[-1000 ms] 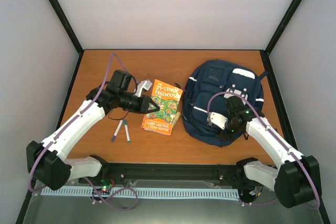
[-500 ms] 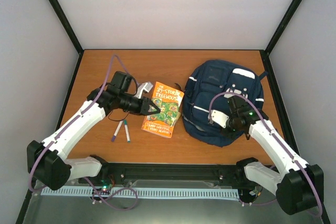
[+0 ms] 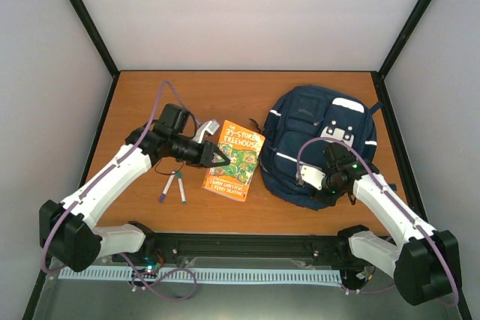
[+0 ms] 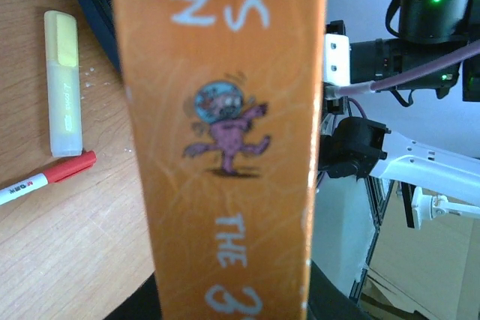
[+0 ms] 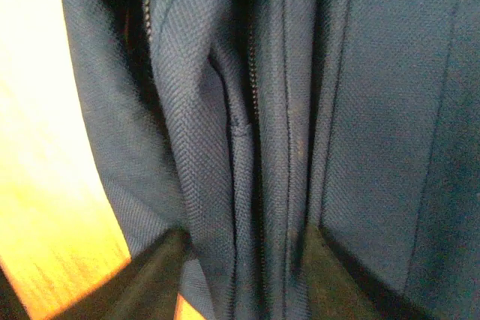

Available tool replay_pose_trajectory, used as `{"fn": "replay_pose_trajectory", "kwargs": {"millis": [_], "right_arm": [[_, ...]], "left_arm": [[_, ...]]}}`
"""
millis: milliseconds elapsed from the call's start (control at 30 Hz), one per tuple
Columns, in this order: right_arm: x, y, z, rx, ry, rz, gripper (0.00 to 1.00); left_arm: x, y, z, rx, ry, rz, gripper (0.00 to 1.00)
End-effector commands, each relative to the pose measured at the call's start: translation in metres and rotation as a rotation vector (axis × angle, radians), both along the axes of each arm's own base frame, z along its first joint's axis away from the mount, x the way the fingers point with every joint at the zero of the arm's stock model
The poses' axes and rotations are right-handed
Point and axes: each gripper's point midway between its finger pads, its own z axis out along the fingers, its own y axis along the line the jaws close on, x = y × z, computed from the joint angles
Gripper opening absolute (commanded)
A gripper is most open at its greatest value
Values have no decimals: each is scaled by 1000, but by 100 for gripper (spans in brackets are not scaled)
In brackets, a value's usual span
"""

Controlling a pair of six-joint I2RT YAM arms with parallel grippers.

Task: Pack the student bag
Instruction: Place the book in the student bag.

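Observation:
The student bag (image 3: 315,140), navy with white patches, lies at the right of the table. My right gripper (image 3: 324,187) is at its near edge. In the right wrist view the gripper (image 5: 247,275) is shut on a fold of the navy bag fabric (image 5: 202,110) beside a zipper. An orange paperback book (image 3: 236,159) is just left of the bag. My left gripper (image 3: 217,157) is shut on the book's left edge. In the left wrist view the orange book spine (image 4: 225,133) fills the middle, standing between the gripper (image 4: 232,294) fingers.
Two marker pens (image 3: 174,185) lie on the wooden table (image 3: 172,95) near the left arm. In the left wrist view a yellow highlighter (image 4: 64,84) and a red-capped marker (image 4: 45,181) lie on the wood left of the book. Black frame posts edge the table.
My left gripper has shifted the book slightly right, toward the bag, and turned it a little. My right gripper rose briefly and then came back down to the bag's near edge.

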Motion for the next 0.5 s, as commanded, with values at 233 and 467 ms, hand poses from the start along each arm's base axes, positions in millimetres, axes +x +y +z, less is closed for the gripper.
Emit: {"fn": "replay_pose_trajectory", "kwargs": {"millis": [233, 467], "right_arm": [[65, -21, 69, -105, -341, -107, 3], [97, -33, 175, -121, -616, -197, 3]], "left_arm": [[-10, -17, 24, -102, -15, -126, 1], [-22, -45, 23, -95, -24, -233, 1]]}}
